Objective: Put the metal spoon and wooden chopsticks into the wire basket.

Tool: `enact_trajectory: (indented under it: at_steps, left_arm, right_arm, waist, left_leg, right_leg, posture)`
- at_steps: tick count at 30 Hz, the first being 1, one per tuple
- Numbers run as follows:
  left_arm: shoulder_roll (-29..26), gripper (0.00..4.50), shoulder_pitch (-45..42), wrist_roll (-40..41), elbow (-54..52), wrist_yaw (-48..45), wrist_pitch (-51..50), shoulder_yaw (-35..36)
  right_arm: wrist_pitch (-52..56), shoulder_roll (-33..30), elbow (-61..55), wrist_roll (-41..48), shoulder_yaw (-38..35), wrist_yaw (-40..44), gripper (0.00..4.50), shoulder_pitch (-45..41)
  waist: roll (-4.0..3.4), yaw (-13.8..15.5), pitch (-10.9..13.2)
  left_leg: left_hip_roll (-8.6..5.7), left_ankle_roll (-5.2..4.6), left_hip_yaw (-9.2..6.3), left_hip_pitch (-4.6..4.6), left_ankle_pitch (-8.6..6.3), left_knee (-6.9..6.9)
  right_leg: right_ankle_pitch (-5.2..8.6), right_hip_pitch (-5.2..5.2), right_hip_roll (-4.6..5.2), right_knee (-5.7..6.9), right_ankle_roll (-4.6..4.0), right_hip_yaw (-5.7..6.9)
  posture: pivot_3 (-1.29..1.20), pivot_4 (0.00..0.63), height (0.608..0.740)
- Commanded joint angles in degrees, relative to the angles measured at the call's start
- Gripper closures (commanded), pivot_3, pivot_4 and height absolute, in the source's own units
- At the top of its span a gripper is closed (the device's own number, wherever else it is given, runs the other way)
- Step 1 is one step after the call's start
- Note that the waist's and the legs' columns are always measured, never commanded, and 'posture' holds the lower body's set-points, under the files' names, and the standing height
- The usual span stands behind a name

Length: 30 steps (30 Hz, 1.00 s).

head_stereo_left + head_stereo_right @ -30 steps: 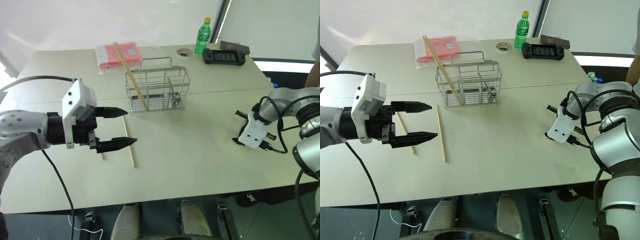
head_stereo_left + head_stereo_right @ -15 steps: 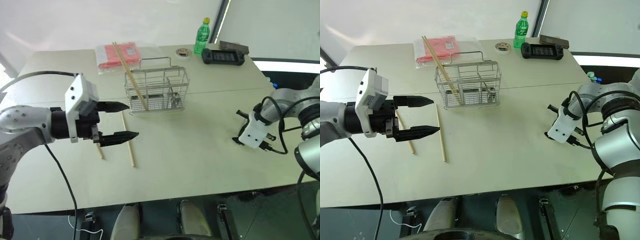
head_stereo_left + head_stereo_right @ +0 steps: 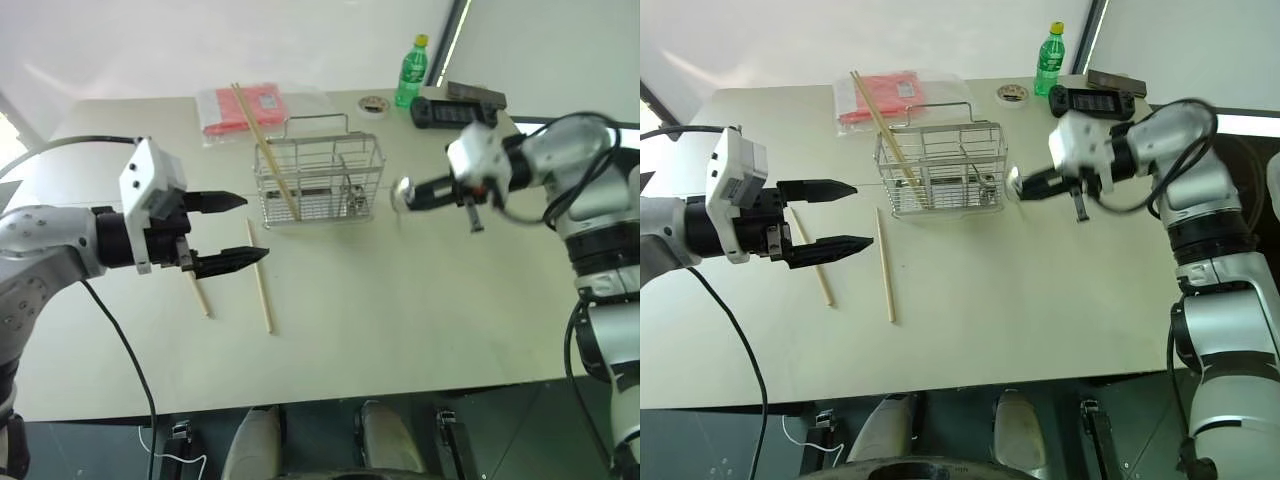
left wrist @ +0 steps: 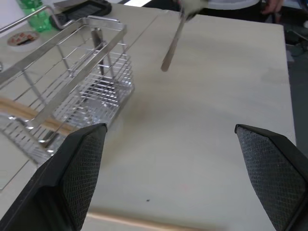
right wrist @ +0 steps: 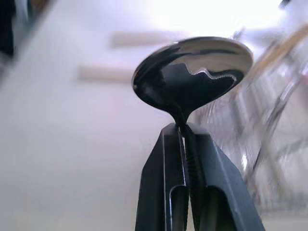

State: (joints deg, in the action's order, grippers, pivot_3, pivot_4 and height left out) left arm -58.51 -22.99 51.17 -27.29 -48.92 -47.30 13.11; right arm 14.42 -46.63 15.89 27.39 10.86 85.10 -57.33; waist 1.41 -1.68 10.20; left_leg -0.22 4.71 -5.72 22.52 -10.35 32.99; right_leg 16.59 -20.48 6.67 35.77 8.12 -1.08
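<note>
My right gripper point(image 3: 420, 189) is shut on the handle of the metal spoon point(image 3: 403, 193), holding it in the air just right of the wire basket point(image 3: 320, 180), bowl toward the basket. The right wrist view shows the shiny bowl of the spoon point(image 5: 192, 72) sticking out past the closed fingertips. Two of the wooden chopsticks point(image 3: 265, 150) lean inside the basket's left end. Two more chopsticks point(image 3: 260, 278) lie on the table in front of the basket, the shorter-looking one point(image 3: 198, 295) further left. My left gripper point(image 3: 235, 230) hovers open above them, pointing right.
A red packet point(image 3: 240, 108) lies behind the basket. A green bottle point(image 3: 407, 70), a small round lid point(image 3: 372, 102), a black controller point(image 3: 450, 110) and a dark box point(image 3: 478, 93) stand at the back right. The table point(image 3: 400, 300) has open room on the near right.
My right arm rose from low at the table's right side and swung left to beside the basket, with the spoon now showing in its grip. The left gripper shifted only slightly.
</note>
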Motion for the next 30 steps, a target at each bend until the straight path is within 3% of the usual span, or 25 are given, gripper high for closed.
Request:
enact_trajectory:
  at_steps: [1, 6, 9, 13, 21, 30]
  left_arm:
    - [-0.61, 0.0, -2.12, -1.81, 1.32, -0.67, 2.22, 1.86]
    - [-0.74, 0.0, -3.55, -3.45, 3.13, -1.76, 3.18, 1.62]
    - [-0.51, 0.0, -4.25, -4.06, 3.71, -2.03, 3.33, 1.44]
    - [-0.39, 0.0, -4.76, -4.55, 4.02, -2.54, 3.27, 1.34]
    - [0.07, 0.0, -5.52, -4.89, 3.73, -2.12, 3.0, 1.36]
    - [-0.37, 0.0, -5.24, -3.75, 2.32, -0.59, 1.75, 3.2]
  right_arm:
    - [18.59, -1.01, -8.63, 9.68, -7.56, -6.96, 4.45, 0.11]
    - [33.44, 3.3, -7.12, 16.9, -15.37, -18.36, 4.45, -4.68]
    - [35.26, 6.62, -3.79, 16.83, -17.68, -24.09, 4.45, -8.41]
    - [28.84, 11.43, 5.09, 10.51, -17.48, -30.78, 4.45, -12.93]
    - [15.64, 16.55, 15.68, -0.04, -13.52, -30.27, 4.45, -11.71]
    - [8.79, 20.02, 23.03, -4.05, -15.27, -32.31, 4.45, -13.04]
  waist:
    - [0.02, 0.62, -0.01]
    - [0.04, 0.88, -0.02]
    - [0.05, 0.57, -0.03]
    - [0.07, 0.38, -0.04]
    - [0.12, 0.47, -0.06]
    - [0.12, 0.45, -0.06]
  left_leg:
    - [0.0, 0.0, 0.02, 0.01, 0.0, 0.0]
    - [-0.01, 0.0, 0.09, 0.31, 0.0, 0.12]
    - [0.0, -0.02, 0.13, 0.68, 0.02, 0.12]
    - [0.0, -0.03, 0.17, 0.86, 0.02, 0.06]
    - [0.0, -0.03, 0.2, 0.88, 0.03, 0.08]
    - [0.0, -0.03, 0.18, 0.86, 0.03, 0.08]
  right_leg:
    - [0.01, 0.01, 0.0, -0.08, -0.03, -0.01]
    - [-0.03, -0.07, 0.01, -0.46, -0.13, -0.02]
    - [-0.14, -0.54, 0.01, -0.34, 0.04, -0.04]
    - [-0.19, -0.89, 0.01, -0.13, 0.14, -0.04]
    - [-0.21, -0.88, 0.0, -0.13, 0.16, -0.05]
    - [-0.21, -0.91, 0.0, 0.03, 0.18, -0.04]
  posture:
    - [0.0, 0.15, 0.721]
    - [0.0, 0.15, 0.721]
    - [0.0, 0.15, 0.721]
    - [0.0, 0.15, 0.721]
    - [0.0, 0.15, 0.721]
    - [0.0, 0.15, 0.721]
